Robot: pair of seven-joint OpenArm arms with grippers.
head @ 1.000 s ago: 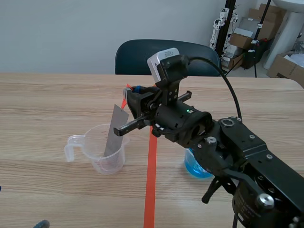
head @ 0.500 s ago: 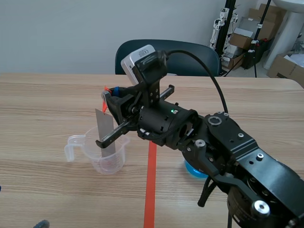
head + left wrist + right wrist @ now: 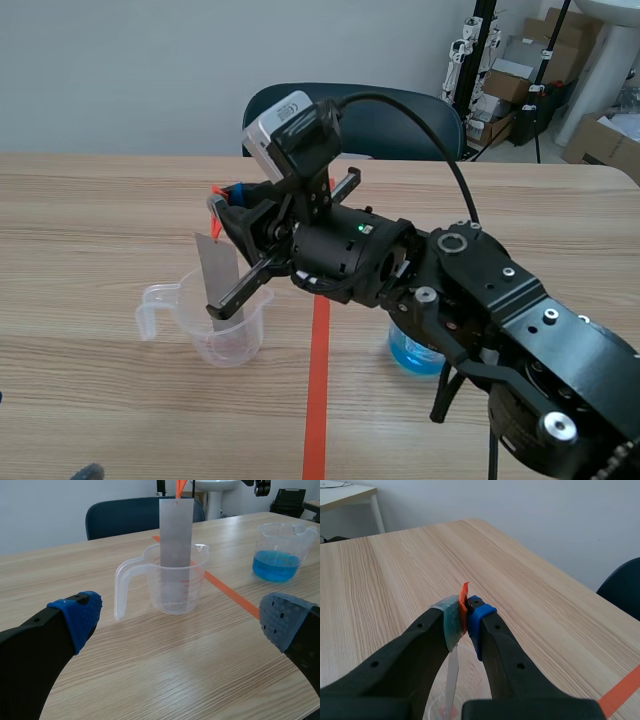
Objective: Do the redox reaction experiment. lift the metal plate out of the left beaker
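My right gripper is clamped on the top of the metal plate. The plate stands in the left beaker, at 12 o'clock from my left gripper, which is wide open and empty. Advise a straight vertical draw, keeping the plate off the rim.

Black jointed right arm, silver screws, green indicator light, looping black cable, white wrist camera
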